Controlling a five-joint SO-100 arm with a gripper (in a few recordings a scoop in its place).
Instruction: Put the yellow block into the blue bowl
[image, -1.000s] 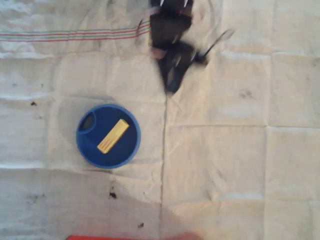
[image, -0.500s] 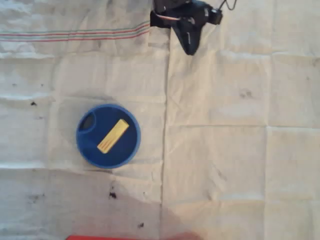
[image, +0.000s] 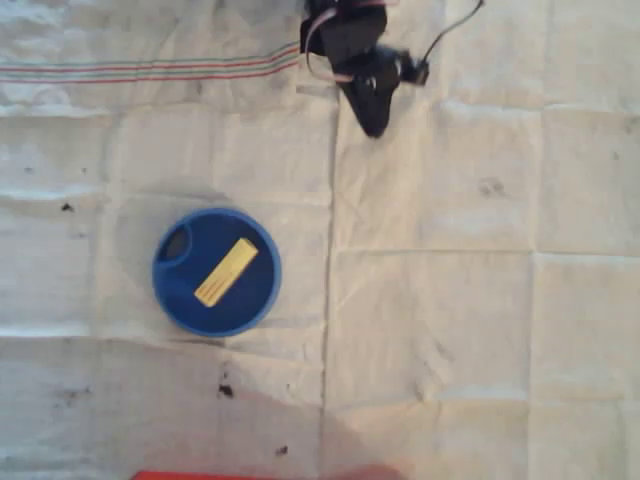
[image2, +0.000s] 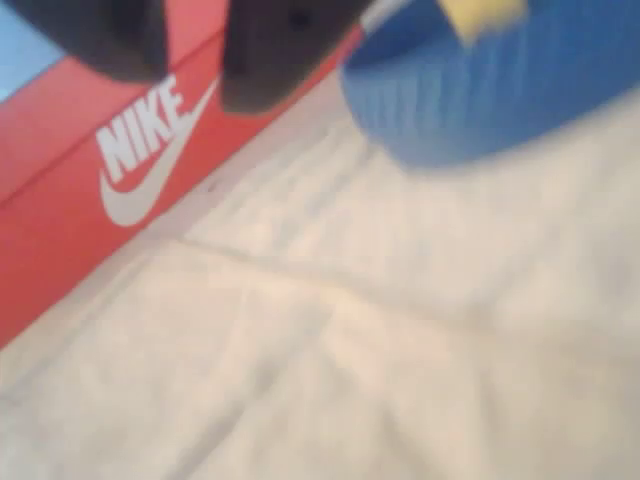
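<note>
In the overhead view we see the dark gripper (image: 372, 118) at the top edge, pointing down the picture, well apart from the blue bowl (image: 170, 280). The yellow block (image: 226, 271) lies slanted inside this bowl on the white cloth (image: 450, 320). In the wrist view the two dark fingers (image2: 285, 50) stand a little apart with nothing between them. This view also shows a red shoe box (image2: 90, 210) with a white logo, and the bowl's outer wall, blurred.
</note>
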